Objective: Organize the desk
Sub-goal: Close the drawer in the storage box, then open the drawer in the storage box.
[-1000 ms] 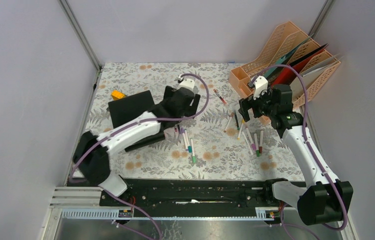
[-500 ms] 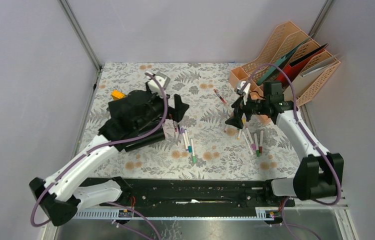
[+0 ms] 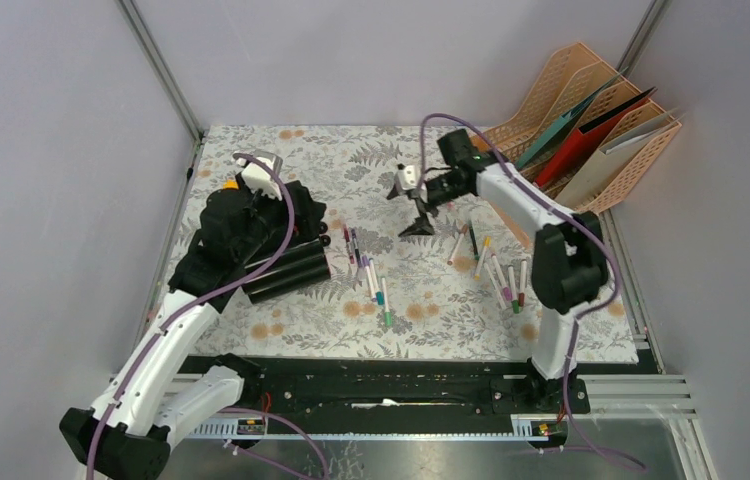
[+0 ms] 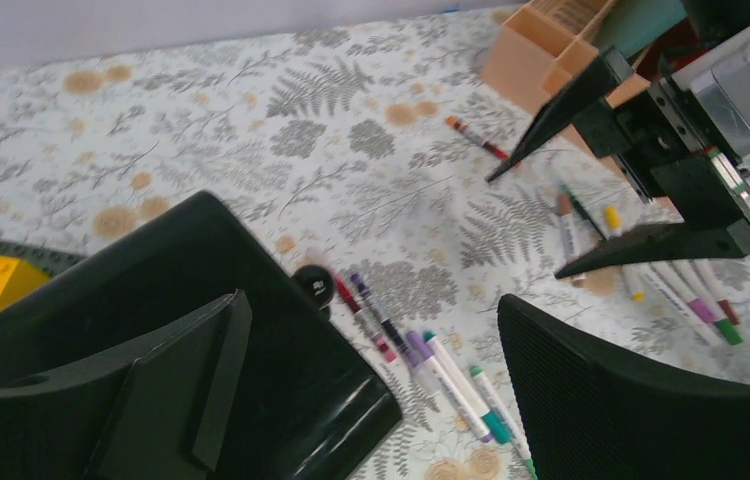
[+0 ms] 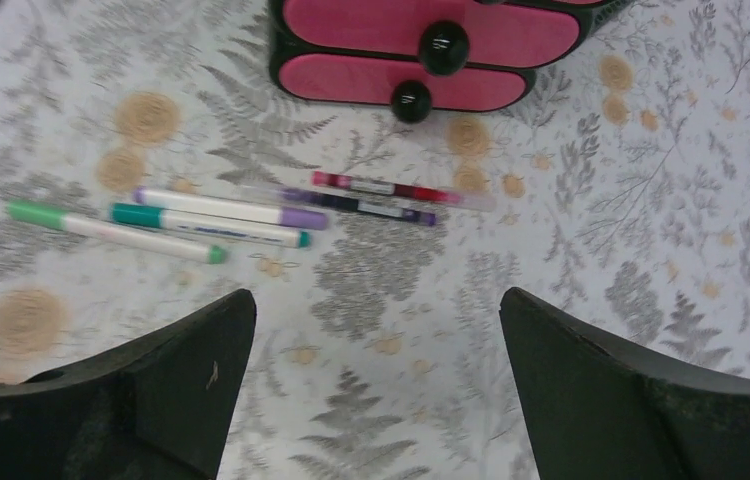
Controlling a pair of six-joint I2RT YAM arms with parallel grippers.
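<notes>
On the desk [image 3: 441, 300], mid-cloth, a loose row of pens [image 5: 221, 208] lies just off the pink-fronted drawer box [image 5: 351, 20]. Over them hangs the right gripper [image 5: 376, 300], jaws spread wide, nothing held. The pens' long axis runs from one finger toward the other, along the closing line, so a wrist turn looks needed before any pinch. The left gripper [image 4: 371, 305] is likewise spread and empty, over the box, beside the same pens. Right arm seems better placed. A second pen scatter [image 3: 501, 275] lies nearer the rack [image 3: 591, 120].
</notes>
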